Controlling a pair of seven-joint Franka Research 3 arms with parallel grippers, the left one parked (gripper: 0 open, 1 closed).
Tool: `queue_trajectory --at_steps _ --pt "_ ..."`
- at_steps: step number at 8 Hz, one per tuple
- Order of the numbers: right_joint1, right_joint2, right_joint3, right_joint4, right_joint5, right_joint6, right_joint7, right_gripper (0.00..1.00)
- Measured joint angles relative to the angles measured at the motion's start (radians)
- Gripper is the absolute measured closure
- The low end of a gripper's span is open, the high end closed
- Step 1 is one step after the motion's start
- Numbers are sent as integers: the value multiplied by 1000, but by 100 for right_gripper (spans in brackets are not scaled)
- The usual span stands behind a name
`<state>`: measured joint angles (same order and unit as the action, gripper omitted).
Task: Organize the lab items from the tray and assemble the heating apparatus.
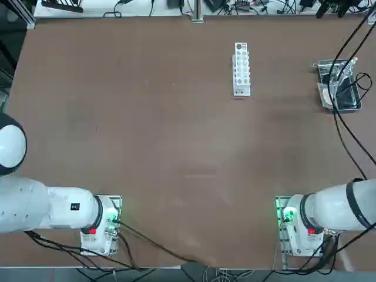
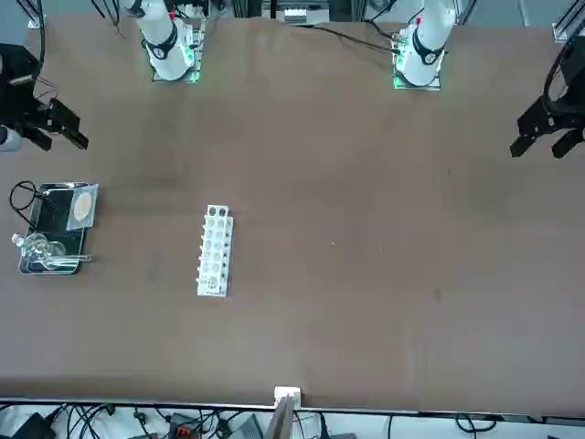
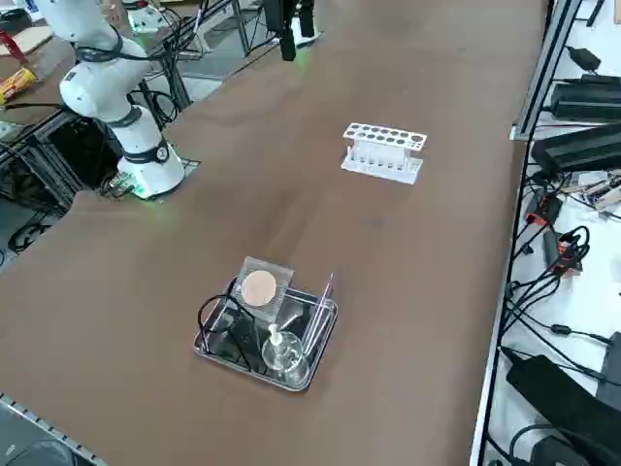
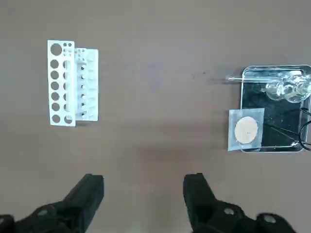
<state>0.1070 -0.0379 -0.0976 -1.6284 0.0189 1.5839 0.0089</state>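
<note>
My hand hangs spread and empty above bare surface. The burner, wire tripod and mesh square all sit in the tray at the far right. Nothing's started; next I reach over for one piece.

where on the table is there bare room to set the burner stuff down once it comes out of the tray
Bare table lies between the white rack and the tray, and across the wide stretch from the rack toward the arm bases. The tray itself is crowded. The right gripper hangs open over bare table.
</note>
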Motion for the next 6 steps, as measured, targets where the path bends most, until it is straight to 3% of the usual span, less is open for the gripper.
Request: queue_trajectory --at_steps 6 --pt "0 0 -1 10 0 0 21 0"
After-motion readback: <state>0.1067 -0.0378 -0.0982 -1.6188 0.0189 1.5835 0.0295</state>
